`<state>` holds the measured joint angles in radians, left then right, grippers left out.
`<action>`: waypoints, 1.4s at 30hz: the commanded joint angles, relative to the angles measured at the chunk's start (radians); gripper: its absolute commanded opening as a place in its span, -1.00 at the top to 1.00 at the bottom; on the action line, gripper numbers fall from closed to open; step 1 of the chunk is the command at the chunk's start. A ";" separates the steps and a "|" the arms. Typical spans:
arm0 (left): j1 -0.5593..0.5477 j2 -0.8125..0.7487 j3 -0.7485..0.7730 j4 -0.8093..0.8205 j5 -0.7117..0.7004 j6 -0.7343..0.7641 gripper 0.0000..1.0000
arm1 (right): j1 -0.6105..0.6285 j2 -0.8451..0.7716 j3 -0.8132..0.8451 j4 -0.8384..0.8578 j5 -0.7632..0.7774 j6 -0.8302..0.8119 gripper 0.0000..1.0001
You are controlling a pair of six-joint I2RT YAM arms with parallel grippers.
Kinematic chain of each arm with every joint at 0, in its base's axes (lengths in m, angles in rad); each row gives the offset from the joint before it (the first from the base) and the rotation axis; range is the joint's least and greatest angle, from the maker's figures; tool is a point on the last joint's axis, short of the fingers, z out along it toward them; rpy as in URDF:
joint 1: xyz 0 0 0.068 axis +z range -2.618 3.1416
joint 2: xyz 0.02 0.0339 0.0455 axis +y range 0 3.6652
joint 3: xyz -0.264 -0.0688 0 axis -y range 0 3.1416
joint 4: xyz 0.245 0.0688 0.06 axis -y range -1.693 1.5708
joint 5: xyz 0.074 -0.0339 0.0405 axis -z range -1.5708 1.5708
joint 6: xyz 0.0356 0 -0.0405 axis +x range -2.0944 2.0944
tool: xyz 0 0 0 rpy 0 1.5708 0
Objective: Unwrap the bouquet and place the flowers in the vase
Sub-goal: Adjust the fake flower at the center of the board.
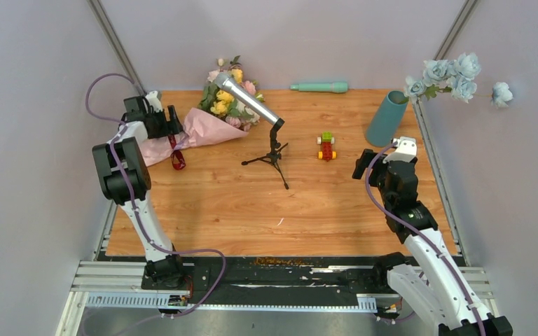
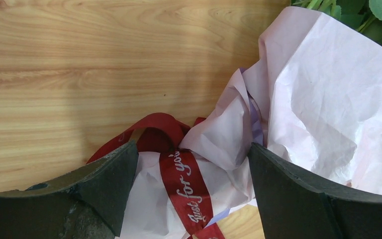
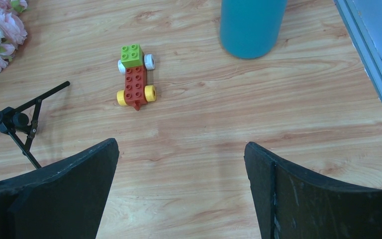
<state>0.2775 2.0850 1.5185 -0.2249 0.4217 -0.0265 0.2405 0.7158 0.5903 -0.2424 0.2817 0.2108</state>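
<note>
1. Nearest the arms, a black strip and metal rails [image 1: 252, 287] run along the table's front edge, with some crumbs lying on the strip.
2. The wooden tabletop [image 1: 217, 210] has a pale grain and is bare across its near half.
3. The right gripper [image 3: 181, 149] hangs over bare wood at the right with its jaws spread wide, holding nothing.
4. Past it sits a toy brick car [image 3: 136, 77], and left of that a microphone on a tripod stand [image 1: 249, 98].
5. The left gripper [image 2: 191, 154] is spread apart at the left edge, its fingers either side of the crumpled pink paper wrap [image 2: 323, 89] and dark red ribbon [image 2: 184, 184], neither pinched.
6. The bouquet [image 1: 221, 105] lies on its side at the far left, wrapped and tied, blooms toward the back wall.
7. The vase [image 1: 387, 117] stands at the far right, with pale blue flowers [image 1: 452, 75] above it.
8. A mint-green rod [image 1: 320, 87] lies along the back edge.
9. Plain grey walls [image 1: 287, 35] enclose the table.
</note>
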 commanded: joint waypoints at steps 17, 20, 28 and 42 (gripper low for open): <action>-0.036 -0.386 -0.483 0.074 0.000 -0.369 -0.80 | -0.003 -0.042 0.032 0.018 -0.083 0.016 -1.00; -0.076 -0.432 -0.551 0.093 0.013 -0.430 -0.80 | -0.003 -0.042 0.034 0.018 -0.092 0.016 -1.00; -0.211 -0.644 -0.738 0.117 -0.013 -0.478 -0.81 | -0.003 -0.019 0.037 0.018 -0.093 0.016 -1.00; -0.299 -0.973 -0.765 -0.096 -0.308 -0.321 -0.88 | -0.004 0.014 0.058 0.039 -0.239 -0.019 -0.99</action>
<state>0.0326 1.1549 0.7536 -0.2863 0.2527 -0.3965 0.2405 0.7177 0.5915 -0.2420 0.1429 0.2131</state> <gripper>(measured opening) 0.932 0.996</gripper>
